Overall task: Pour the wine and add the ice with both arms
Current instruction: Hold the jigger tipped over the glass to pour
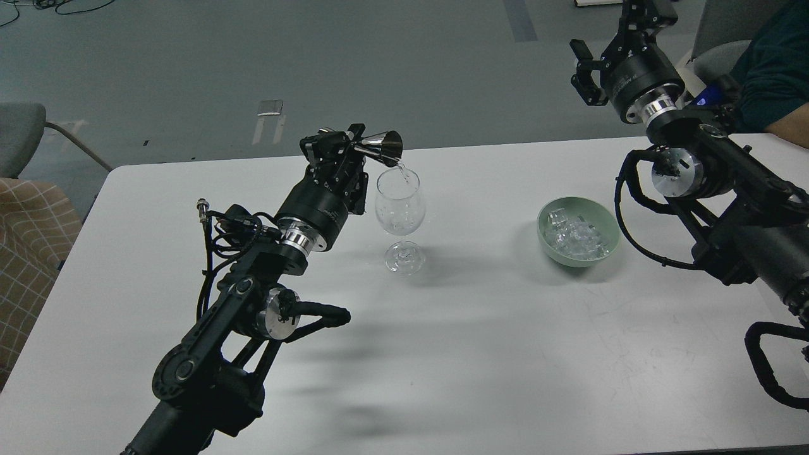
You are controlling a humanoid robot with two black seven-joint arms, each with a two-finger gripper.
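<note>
Left gripper (341,151): clamped on a metal jigger (382,148), tipped sideways over the wine glass (400,218)
Jigger: clear stream running into the glass
Wine glass: upright on the white table (474,354), little inside
Bowl (578,240): pale green, right of the glass, holding the ice (575,237)
Right gripper (584,69): raised beyond the table, fingers apart, empty

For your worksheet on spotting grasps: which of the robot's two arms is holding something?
The left arm: its gripper grips a tilted metal jigger over the wine glass. The right gripper holds nothing.
</note>
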